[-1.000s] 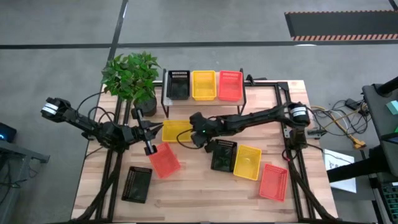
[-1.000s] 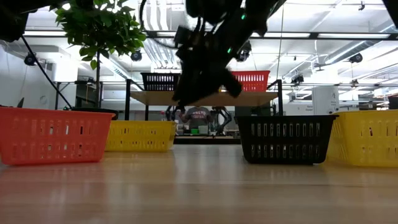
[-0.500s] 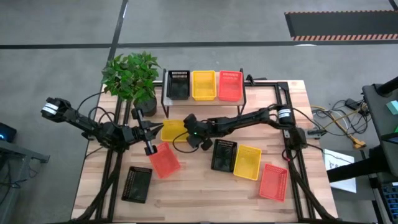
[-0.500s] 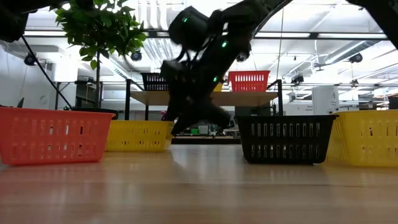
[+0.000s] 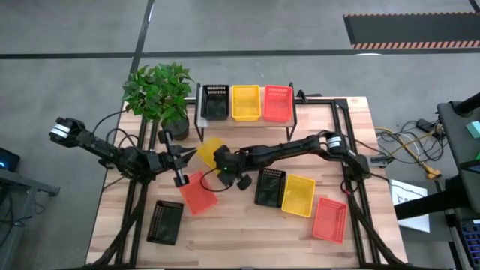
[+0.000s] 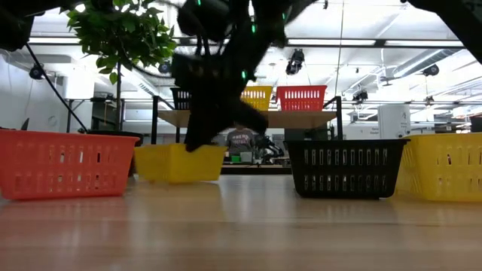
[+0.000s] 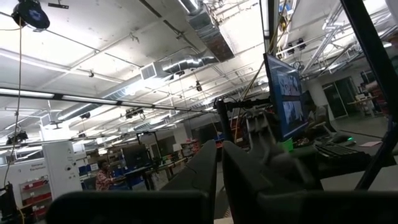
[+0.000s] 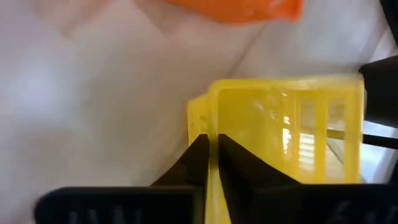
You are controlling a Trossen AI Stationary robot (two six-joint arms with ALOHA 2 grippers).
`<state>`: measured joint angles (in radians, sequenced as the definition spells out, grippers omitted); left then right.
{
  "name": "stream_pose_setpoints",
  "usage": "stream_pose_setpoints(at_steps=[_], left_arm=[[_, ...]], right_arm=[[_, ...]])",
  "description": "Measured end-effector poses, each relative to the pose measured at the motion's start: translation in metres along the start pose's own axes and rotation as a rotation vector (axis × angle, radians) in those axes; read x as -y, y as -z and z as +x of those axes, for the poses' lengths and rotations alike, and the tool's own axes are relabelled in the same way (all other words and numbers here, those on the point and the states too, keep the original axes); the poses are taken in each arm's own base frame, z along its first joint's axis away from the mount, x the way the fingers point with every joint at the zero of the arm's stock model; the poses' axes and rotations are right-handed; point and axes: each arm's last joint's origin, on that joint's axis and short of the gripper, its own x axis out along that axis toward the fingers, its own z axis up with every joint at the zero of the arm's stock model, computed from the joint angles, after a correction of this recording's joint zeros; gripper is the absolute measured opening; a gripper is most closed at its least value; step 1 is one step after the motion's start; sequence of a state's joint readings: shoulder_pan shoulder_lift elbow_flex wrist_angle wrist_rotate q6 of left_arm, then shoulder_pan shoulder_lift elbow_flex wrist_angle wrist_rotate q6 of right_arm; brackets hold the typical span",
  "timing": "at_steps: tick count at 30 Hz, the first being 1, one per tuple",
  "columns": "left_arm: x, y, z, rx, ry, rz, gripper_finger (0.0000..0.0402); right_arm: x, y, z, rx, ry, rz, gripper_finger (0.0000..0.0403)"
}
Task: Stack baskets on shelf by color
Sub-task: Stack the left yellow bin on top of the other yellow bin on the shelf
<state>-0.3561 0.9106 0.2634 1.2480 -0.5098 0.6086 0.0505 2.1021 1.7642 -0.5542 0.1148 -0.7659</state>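
On the table, left of centre, a yellow basket (image 5: pixel 209 150) stands with my right gripper (image 5: pixel 220 163) shut on its wall; the right wrist view shows that basket (image 8: pixel 292 130) close up. My left gripper (image 5: pixel 186 156) waits, shut, just left of it and raised off the table. The shelf (image 5: pixel 244 118) at the far edge carries a black basket (image 5: pixel 215 101), a yellow basket (image 5: pixel 245 101) and an orange basket (image 5: pixel 277 101), side by side on its top board. My right gripper pinches the yellow basket's side wall at the rim (image 8: pixel 212 124), near a corner, with one finger on each side of the wall. The fingers come slanting down from the table's right. The basket's bottom (image 6: pixel 179 178) rests on the table.
More baskets lie loose on the table: orange (image 5: pixel 196 193) and black (image 5: pixel 165 221) at the near left, black (image 5: pixel 268 186), yellow (image 5: pixel 298 195) and orange (image 5: pixel 328 219) at the near right. A potted plant (image 5: pixel 159 94) stands left of the shelf.
My right gripper has reached toward the table's left, tipped further down and taken hold of the yellow basket's wall. The basket has turned about on the table.
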Motion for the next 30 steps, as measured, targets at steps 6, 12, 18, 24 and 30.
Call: stream_pose_setpoints(at_steps=[6, 12, 18, 24, 30], left_arm=[[0.0, 0.0, 0.0, 0.002, -0.002, -0.001, 0.001], [0.0, 0.0, 0.0, 0.002, -0.002, -0.001, 0.001], [0.0, 0.0, 0.0, -0.001, 0.0, 0.0, 0.001], [0.0, 0.001, 0.0, -0.004, 0.002, 0.001, 0.001], [0.0, 0.001, 0.0, -0.004, 0.002, 0.001, 0.001]], right_arm=[[-0.011, -0.036, -0.037, -0.03, -0.074, 0.178, 0.0013], [-0.018, -0.064, -0.084, -0.076, -0.103, 0.409, 0.0013], [-0.021, -0.081, -0.136, -0.11, -0.108, 0.598, 0.0013], [-0.03, -0.085, -0.181, -0.082, -0.06, 0.618, 0.0013], [-0.019, -0.076, -0.226, -0.03, 0.145, 0.635, 0.0013]])
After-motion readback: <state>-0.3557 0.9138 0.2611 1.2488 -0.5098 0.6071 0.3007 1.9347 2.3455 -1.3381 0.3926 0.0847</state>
